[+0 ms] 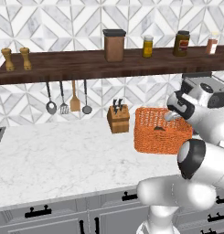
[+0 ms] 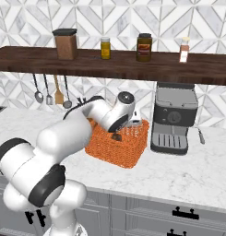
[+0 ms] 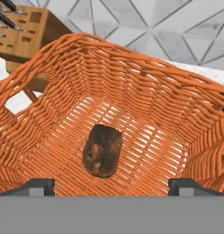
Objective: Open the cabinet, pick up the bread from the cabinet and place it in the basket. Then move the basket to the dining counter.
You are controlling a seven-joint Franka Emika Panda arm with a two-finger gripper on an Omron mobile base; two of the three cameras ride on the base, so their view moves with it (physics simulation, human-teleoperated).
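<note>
The marble counter (image 1: 49,155) with grey drawers carries everything here, and the basket (image 1: 161,132) serves as the landmark on it: an orange woven wicker box with upright sides, standing toward the back of the counter below the dark wooden shelf (image 1: 86,64). Just to the right of the basket in the right base view stands a grey coffee machine (image 2: 174,117); on the basket's other side, near it but apart, is the wooden knife block (image 1: 118,118). The gripper (image 3: 111,185) hangs over the open top of the basket with its jaws spread wide and nothing between them. Directly beneath it, lying on the woven floor of the basket near the middle, is the bread (image 3: 103,150), a small dark brown lumpy piece, free of the fingertips. So the bread looks delivered and the basket is likely its destination. Judged by its look, the basket should be light and fairly stiff, though the weave may flex and its rough strands should give good friction; a side wall at the rim seems the best place to pinch, keeping it level so the bread does not roll.
</note>
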